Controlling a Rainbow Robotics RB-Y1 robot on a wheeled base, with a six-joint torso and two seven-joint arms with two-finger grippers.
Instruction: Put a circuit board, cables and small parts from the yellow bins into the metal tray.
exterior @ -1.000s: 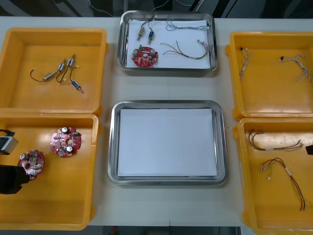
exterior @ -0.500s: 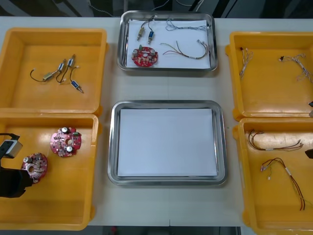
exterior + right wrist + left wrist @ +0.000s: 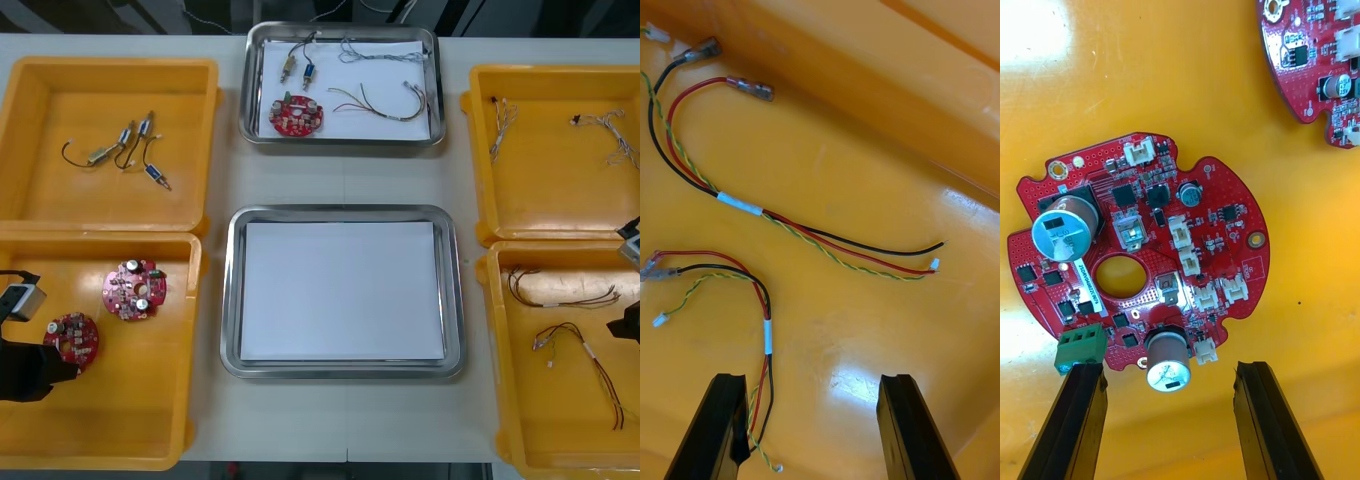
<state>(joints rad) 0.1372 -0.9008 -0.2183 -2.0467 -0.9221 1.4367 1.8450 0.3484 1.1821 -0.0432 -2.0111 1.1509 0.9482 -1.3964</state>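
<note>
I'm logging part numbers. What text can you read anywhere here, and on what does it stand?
Nothing reads clearly.
Board ahead of the open left pincer: sticker with a printed code, too small to read; silkscreen marks, likewise.
Cables ahead of the open right pincer: white bands, no print that I can see.

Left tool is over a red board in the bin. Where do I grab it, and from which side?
Likely the rim lobe with the tall silver can, coming straight down. The circuit board lies flat on the yellow bin floor, about twice as wide as the gap of the open left tool, so it can't span the disc; that lobe sits between the fingers. The right tool hovers open over cables.
</note>
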